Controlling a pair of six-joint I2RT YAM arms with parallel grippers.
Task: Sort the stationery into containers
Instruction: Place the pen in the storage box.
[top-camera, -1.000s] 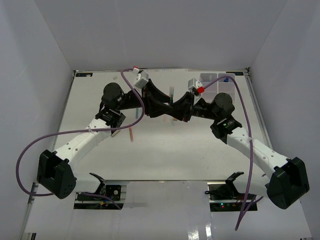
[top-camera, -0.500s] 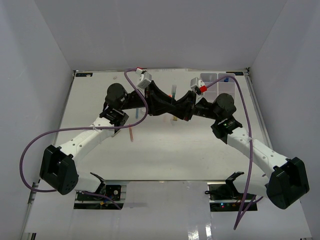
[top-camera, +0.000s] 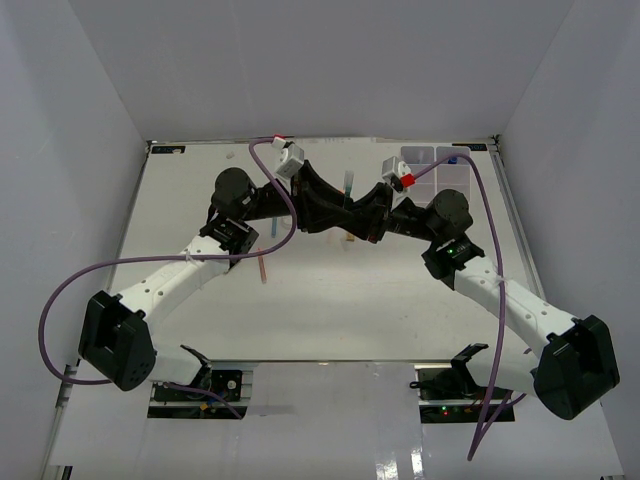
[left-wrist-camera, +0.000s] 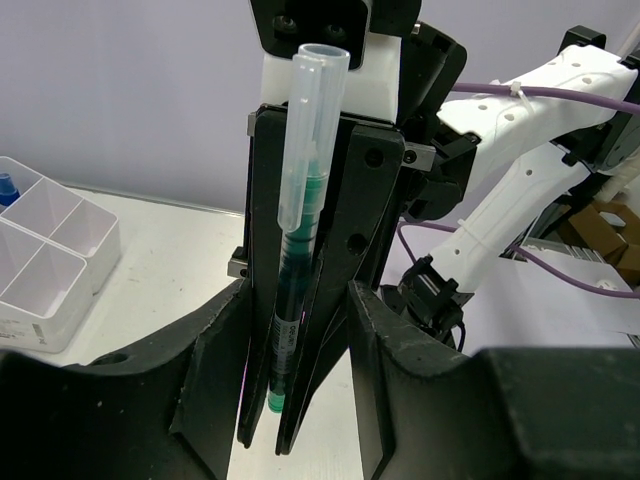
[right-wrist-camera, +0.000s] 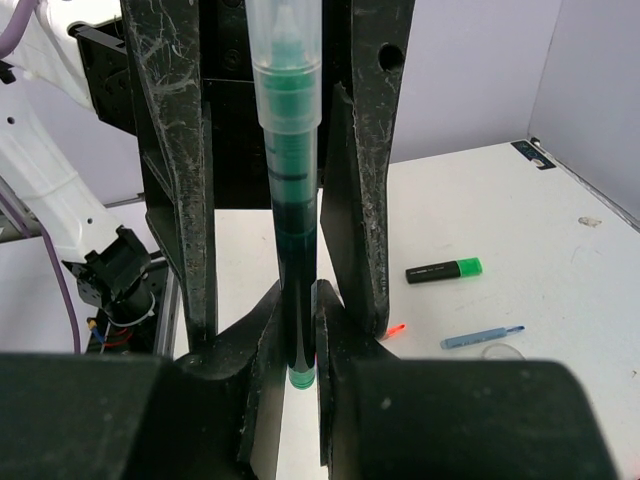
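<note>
Both arms reach inward and meet nose to nose over mid table (top-camera: 330, 310). L arm (top-camera: 170, 280) runs up from its base at near left, elbow bent, wrist turned to the right. R arm (top-camera: 505, 300) mirrors it from near right, wrist turned left. Btwn them a green pen (right-wrist-camera: 292, 200) w/ clear cap stands approx upright in both wrist views, cap on top. R jaws are clamped tight on the barrel's lower end, just above the green tail. L jaws are partway apart, one finger each side of the pen w/ a gap showing, so no grip there. On the table: green-capped marker (right-wrist-camera: 443, 269), thin blue pen (right-wrist-camera: 482, 336) beside it, and pink stick (top-camera: 262, 268) near L forearm. White organiser box (left-wrist-camera: 30, 320) sits toward the far right, past R wrist.
</note>
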